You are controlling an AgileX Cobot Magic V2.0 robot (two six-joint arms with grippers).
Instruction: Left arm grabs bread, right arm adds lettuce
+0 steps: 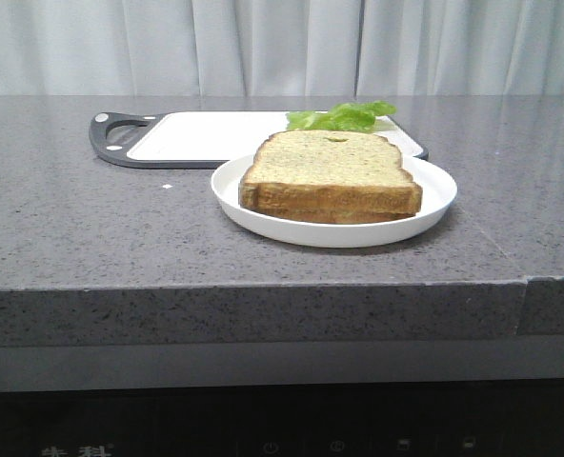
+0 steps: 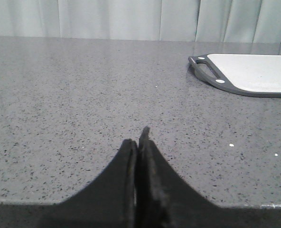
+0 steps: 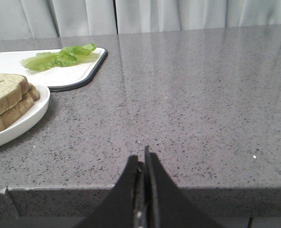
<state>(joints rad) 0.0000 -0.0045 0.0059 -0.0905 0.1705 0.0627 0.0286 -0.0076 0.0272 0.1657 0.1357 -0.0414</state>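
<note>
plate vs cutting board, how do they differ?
The plate is round with a raised rim; the cutting board is flat and rectangular with a dark border and handle. The plate carries two stacked bread slices; the cutting board carries the lettuce. Both are white and rest on the grey counter.

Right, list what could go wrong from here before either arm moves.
1. Two bread slices are stacked on the plate. The left fingers, shut now, could catch both slices or drag the lower one along.
2. The plate sits near the counter's front edge, so a sideways push on the bread might slide it.
3. The lettuce lies flat on the cutting board behind the plate. The right fingers may pinch only a ruffle and tear it.
</note>
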